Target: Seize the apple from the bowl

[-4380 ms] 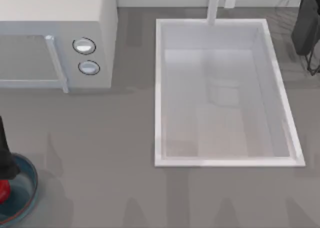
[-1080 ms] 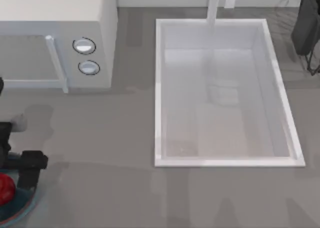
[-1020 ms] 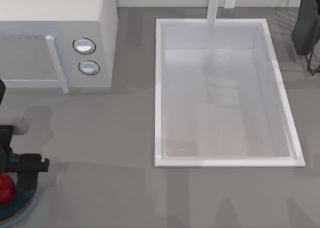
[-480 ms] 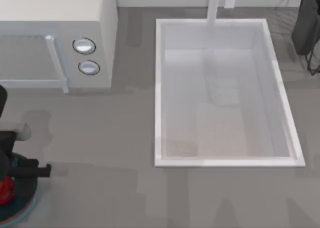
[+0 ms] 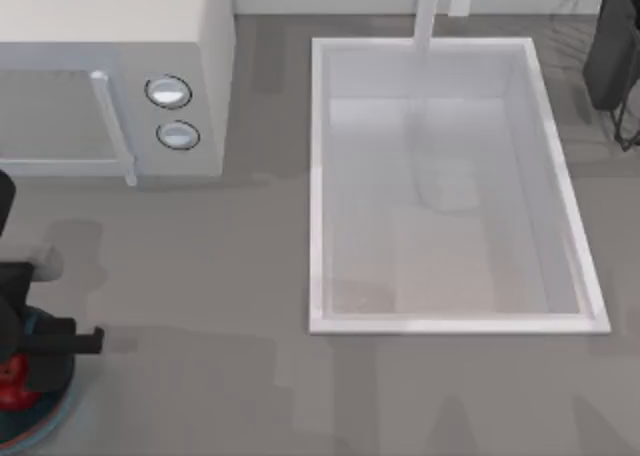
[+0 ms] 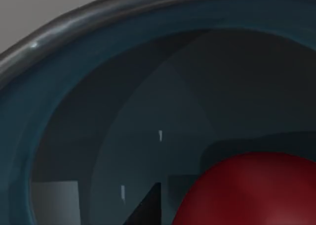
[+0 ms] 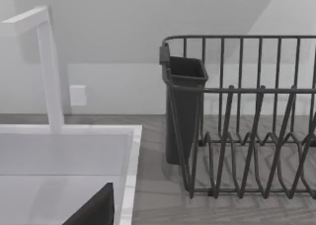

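Left gripper (image 5: 14,361): down over the bowl (image 5: 48,421), finger state cannot be told
Apple (image 5: 12,381): inside the bowl, under the gripper

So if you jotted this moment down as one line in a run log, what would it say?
left pincer: low over bowl, at apple | apple: inside bowl | right arm: parked by sink

A grey counter (image 5: 230,276) runs across the room under soft, even light. A white microwave (image 5: 110,76) sits at its far left, and a pale rectangular sink (image 5: 318,226) with a white faucet (image 5: 428,11) lies right of the middle. A dark wire dish rack (image 7: 247,121) stands against the plain white wall (image 7: 123,32) on the right.
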Tool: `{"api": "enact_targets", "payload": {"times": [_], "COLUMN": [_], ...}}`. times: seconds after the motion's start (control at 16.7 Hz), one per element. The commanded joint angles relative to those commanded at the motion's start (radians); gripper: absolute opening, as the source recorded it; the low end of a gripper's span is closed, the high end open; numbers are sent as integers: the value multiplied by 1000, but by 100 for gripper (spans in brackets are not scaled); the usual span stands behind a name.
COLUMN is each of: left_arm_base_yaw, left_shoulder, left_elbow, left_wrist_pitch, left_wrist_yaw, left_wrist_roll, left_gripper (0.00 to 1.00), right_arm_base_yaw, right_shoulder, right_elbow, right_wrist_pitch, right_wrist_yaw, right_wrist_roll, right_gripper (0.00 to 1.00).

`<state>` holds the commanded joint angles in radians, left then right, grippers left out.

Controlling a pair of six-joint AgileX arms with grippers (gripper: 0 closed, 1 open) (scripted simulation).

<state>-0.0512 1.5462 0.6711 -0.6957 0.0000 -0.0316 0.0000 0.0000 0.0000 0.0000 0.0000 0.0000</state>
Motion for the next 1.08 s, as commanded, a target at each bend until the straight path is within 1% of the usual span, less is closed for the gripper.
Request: {"api": "enact_targets", "payload": {"times": [0.18,0.24,0.66,0.72,0.84,0.96,1.08], "left_arm_base_yaw": [0,0,0,2,2,0,-2], "left_shoulder": [0,0,0,-33,-31,-25,-21], "left_elbow": [0,0,0,20,33,88,184], "left_wrist_pitch": [0,0,0,-27,-40,-96,-194], "left_wrist_yaw": [0,0,0,17,17,17,17], "left_wrist_roll": [0,0,0,4,4,2,0], "left_gripper": [2,0,0,0,0,0,0], "right_arm_base_yaw": [0,0,0,0,0,0,0], "right_shoulder": [0,0,0,0,0,0,0], "right_elbow": [0,0,0,0,0,0,0], "right_wrist_pitch": [0,0,0,0,0,0,0], "right_wrist_yaw": [0,0,0,0,0,0,0], "right_wrist_roll": [0,0,0,0,0,0,0], "right_gripper": [100,100,100,100,100,100,100]}}
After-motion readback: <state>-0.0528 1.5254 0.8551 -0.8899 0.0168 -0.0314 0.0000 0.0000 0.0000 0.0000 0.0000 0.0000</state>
